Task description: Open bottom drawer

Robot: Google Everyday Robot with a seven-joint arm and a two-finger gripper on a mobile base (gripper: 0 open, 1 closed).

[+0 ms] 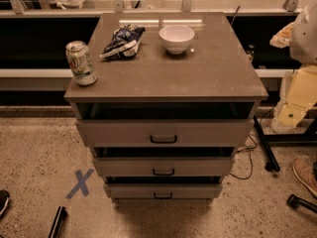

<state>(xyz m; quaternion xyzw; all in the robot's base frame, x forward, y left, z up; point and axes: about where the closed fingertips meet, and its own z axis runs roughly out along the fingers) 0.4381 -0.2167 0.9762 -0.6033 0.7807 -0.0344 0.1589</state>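
Must bring the claw point(282, 36), high at right edge, grip state untellable, down-left to the crosswise handle point(163, 196) of the bottom drawer point(133, 190).

Low grey-brown bottom drawer point(162, 191) with its inside hidden beneath the middle drawer point(163, 167), white-and-yellow gripper cut off by the right edge, tan shoe point(305, 174) cropped there too, black rod point(57, 223) cut by the bottom edge.

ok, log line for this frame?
state: pre-contact | gripper: right of grey-brown cabinet, apart | low flat bottom drawer: black bar handle untouched
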